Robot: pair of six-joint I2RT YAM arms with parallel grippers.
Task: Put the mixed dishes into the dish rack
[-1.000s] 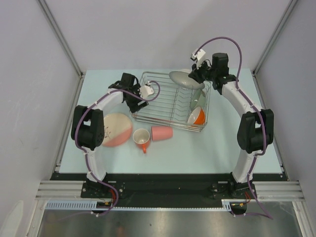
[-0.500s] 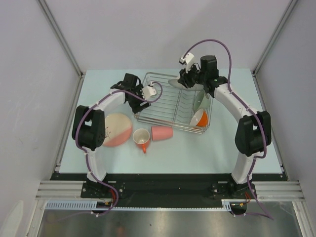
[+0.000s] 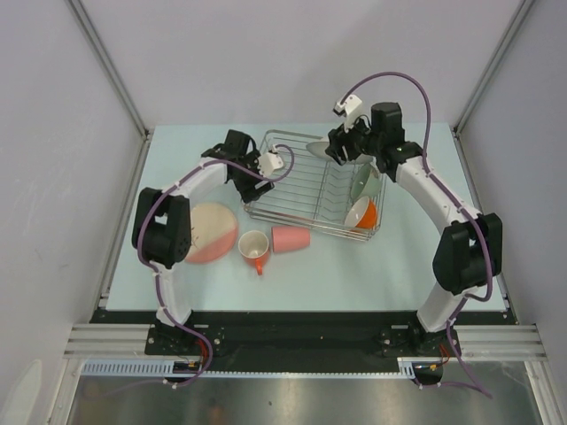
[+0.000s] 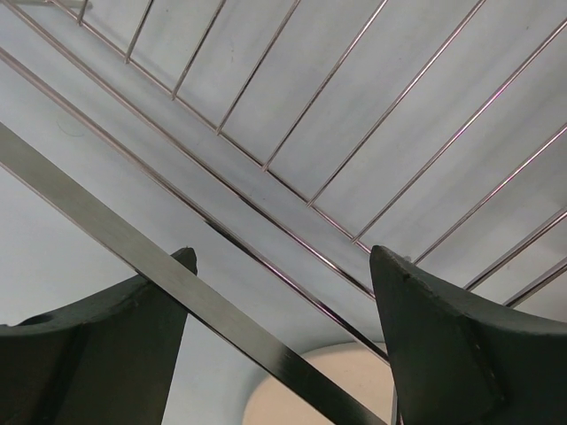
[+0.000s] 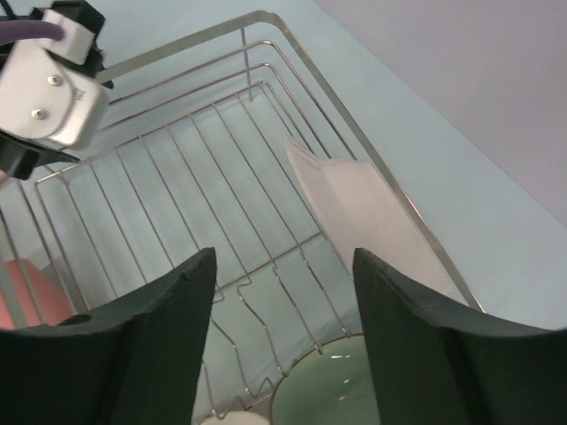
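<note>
Whitish plate (image 5: 363,217) inside wire rack (image 5: 204,150)

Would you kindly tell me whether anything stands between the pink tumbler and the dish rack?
Nothing visible does: the pink tumbler lies on bare table just before the near rim of the dish rack; the mug sits off to its side.
</note>
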